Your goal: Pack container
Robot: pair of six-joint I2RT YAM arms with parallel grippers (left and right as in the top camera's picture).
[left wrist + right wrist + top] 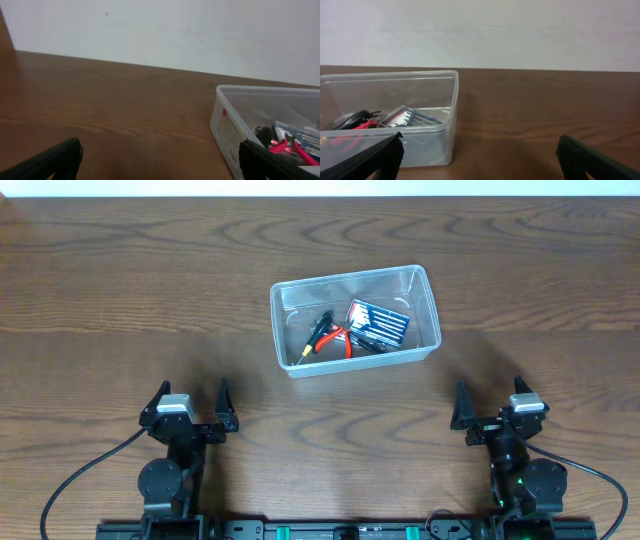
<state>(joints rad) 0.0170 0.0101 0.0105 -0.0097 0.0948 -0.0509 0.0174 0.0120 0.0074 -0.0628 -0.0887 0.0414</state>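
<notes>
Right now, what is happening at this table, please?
Nothing is being handled at this moment. Both arms sit at the near edge of the table; the left gripper and the right gripper are open and empty. The clear container stands in the middle, apart from them, with red-handled pliers, a dark blue packet and a black tool inside.

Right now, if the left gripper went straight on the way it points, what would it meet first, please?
Probably nothing: the left gripper faces bare table; the container lies off to its right.
</notes>
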